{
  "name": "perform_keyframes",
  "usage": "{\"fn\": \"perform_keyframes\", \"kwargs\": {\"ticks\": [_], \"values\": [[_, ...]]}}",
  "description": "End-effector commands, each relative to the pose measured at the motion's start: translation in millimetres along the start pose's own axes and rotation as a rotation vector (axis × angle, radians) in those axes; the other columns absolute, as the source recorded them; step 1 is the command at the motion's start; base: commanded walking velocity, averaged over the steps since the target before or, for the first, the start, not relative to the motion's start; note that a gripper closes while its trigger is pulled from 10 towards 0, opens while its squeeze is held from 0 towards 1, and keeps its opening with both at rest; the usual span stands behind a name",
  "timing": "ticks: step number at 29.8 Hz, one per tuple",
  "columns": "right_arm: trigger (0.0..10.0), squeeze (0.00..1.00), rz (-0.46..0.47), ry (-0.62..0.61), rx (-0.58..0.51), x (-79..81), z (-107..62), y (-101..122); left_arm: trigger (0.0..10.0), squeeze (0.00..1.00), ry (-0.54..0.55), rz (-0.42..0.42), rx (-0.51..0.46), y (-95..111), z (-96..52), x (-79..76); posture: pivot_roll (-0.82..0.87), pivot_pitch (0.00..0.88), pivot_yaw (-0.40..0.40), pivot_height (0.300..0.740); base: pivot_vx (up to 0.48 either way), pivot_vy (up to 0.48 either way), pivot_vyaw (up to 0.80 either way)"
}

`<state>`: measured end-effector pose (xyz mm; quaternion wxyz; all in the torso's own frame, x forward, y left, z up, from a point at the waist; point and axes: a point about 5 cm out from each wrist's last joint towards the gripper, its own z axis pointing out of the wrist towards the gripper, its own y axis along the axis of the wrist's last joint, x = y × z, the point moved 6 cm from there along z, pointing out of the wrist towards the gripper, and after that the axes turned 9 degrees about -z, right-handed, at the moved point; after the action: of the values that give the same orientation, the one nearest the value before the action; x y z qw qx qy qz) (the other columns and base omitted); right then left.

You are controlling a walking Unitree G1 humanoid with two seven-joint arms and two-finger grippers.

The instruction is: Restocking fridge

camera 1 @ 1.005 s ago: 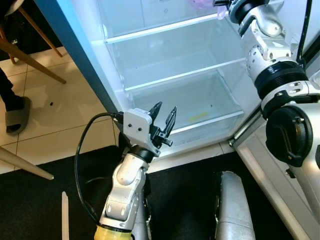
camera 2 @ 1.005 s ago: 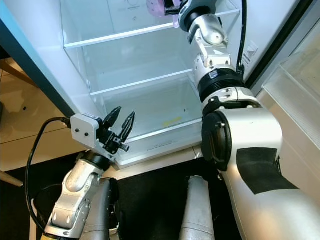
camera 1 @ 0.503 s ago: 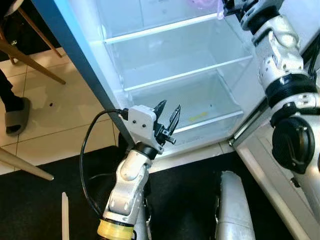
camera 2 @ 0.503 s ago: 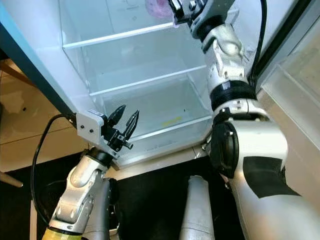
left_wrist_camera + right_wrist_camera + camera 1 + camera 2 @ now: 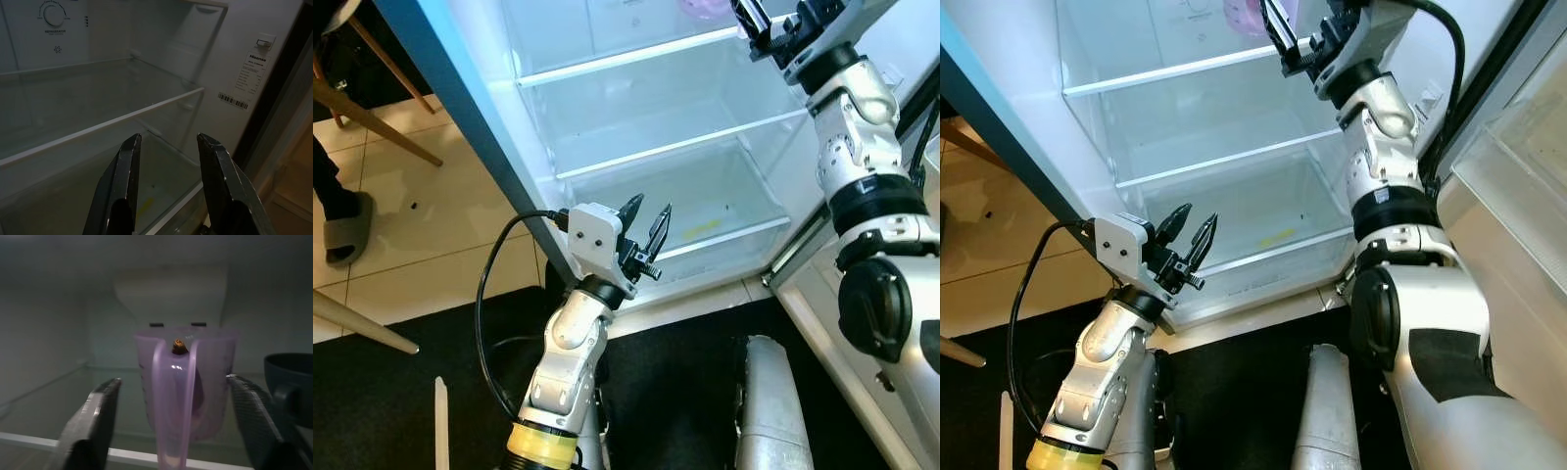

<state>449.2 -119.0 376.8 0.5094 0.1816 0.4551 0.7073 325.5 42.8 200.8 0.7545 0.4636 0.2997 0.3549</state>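
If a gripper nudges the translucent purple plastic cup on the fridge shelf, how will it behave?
The translucent purple plastic cup looks thin-walled, so probably light and apt to slide on the smooth shelf. It stands tall and upright, so a high push may tip it. Something small sits inside and could shift.

Both eye views look steeply down from the head into the open fridge [image 5: 646,147]. Each wrist camera faces along its own fingers, close in, at fridge shelves [image 5: 98,128].
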Motion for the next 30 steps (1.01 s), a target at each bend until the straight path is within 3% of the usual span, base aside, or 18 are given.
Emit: {"fn": "perform_keyframes", "kwargs": {"ticks": [1,2,4,5,7,8,11,17,30], "values": [[3.1,0.0,0.026,0.008,-0.026,1.7,-1.2,2.7,10.0,0.0,-0.007,-0.018,-0.001,-3.6,-0.6,-4.3,0.01,0.262,0.062,0.567,0.0,0.0,0.0],[0.0,0.0,0.027,0.02,-0.032,3.6,-2.2,2.8,10.0,0.0,-0.009,-0.018,-0.002,-3.5,0.0,-4.2,0.01,0.258,0.06,0.567,0.0,0.0,0.0],[0.0,0.0,0.025,0.035,-0.034,6.2,-3.4,2.0,10.0,0.0,-0.01,-0.019,-0.004,-3.2,0.6,-4.1,0.01,0.258,0.06,0.567,0.0,0.0,0.0],[1.6,0.0,0.023,0.045,-0.032,8.3,-4.4,0.7,10.0,0.0,-0.011,-0.019,-0.006,-3.0,1.1,-4.1,0.01,0.256,0.059,0.567,0.0,0.0,0.0],[1.6,0.0,0.021,0.052,-0.03,9.7,-5.2,-0.2,10.0,0.0,-0.012,-0.02,-0.007,-2.9,1.4,-4.1,0.01,0.256,0.059,0.567,0.0,0.0,0.0],[10.0,0.0,0.013,0.062,-0.019,12.6,-6.0,-3.1,10.0,0.0,-0.013,-0.021,-0.009,-2.7,1.8,-4.6,0.01,0.256,0.059,0.567,0.0,0.0,0.0],[10.0,0.0,-0.061,0.077,0.072,22.0,-7.9,-22.9,10.0,0.0,-0.018,-0.024,-0.013,-2.7,2.7,-6.0,0.01,0.256,0.059,0.567,0.0,0.0,0.0],[10.0,0.0,-0.128,0.025,0.198,19.8,-12.6,-49.6,10.0,0.0,-0.02,-0.029,-0.014,-3.7,2.8,-7.3,0.0,0.254,0.059,0.567,0.0,0.0,0.0],[10.0,0.0,-0.108,-0.054,0.199,8.7,-9.2,-44.5,10.0,0.0,-0.017,-0.034,-0.014,-4.0,1.9,-7.7,0.0,0.263,0.058,0.567,0.0,0.0,0.0]]}}
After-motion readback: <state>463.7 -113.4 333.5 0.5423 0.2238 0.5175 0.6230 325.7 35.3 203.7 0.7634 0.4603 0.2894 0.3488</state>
